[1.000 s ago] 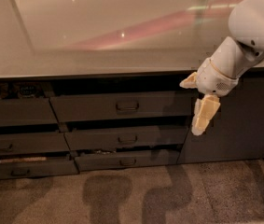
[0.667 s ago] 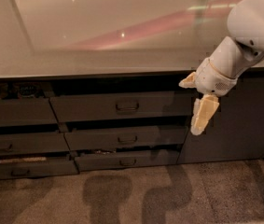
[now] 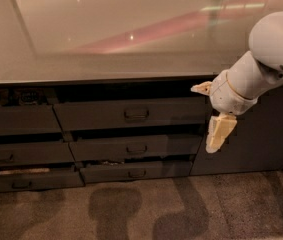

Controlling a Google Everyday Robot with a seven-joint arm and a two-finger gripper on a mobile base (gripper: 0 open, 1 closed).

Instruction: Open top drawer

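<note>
While beside top drawer [image 3: 131, 115], end effector [image 3: 215, 137] downward.

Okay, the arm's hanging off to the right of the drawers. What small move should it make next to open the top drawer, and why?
Probably slide the hand left and slightly up, toward the handle in the middle of the top drawer. The hand hangs past the drawer's right end, holding nothing, so it seems too far from the handle to grip it.

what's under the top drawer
Under the wide dark grey top drawer sit a narrower grey middle drawer and a bottom drawer; their insides are hidden. The cream end effector hangs to the right.
</note>
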